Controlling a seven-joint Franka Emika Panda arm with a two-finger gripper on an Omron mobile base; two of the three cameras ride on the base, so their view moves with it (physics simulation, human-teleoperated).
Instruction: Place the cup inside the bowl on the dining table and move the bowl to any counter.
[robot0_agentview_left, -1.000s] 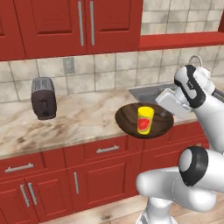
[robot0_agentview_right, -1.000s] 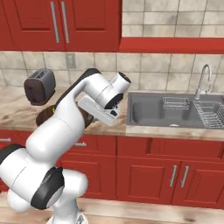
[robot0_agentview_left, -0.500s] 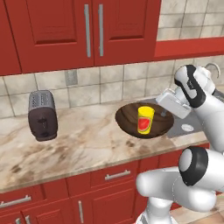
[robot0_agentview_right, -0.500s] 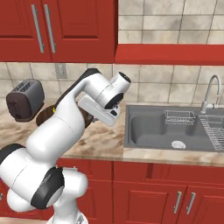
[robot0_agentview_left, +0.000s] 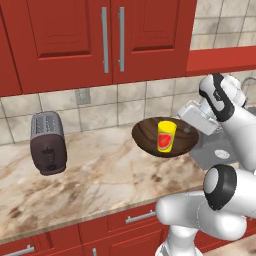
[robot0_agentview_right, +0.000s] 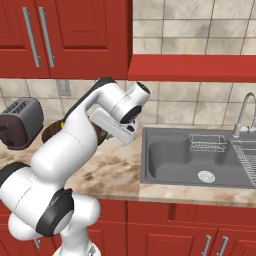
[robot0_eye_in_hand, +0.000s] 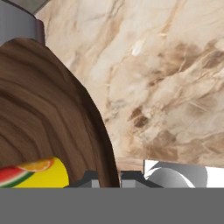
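Your hand (robot0_eye_in_hand: 108, 177) has its two dark tips closed on the rim of the bowl (robot0_agentview_left: 165, 136) — one tip either side of the wooden wall, as the hand view shows it — so the bowl is carried by its edge on the sink side. Seen from the left base view, the bowl is held level above the counter (robot0_agentview_left: 100, 175), with the marble directly beneath it and the toaster (robot0_agentview_left: 47, 142) well apart on the far side from the sink (robot0_agentview_right: 200, 160). The cup (robot0_agentview_left: 166, 136) stands upright inside the bowl, near its middle, red mark facing the camera; in the hand view its yellow side (robot0_eye_in_hand: 33, 173) sits just beside the tips. So the nesting looks done, and what remains, by my reading, is a straight lowering — the counter lies below the bowl, not off to a side. Keep the bowl flat as you go down, or the tall cup may tip toward the rim you hold.
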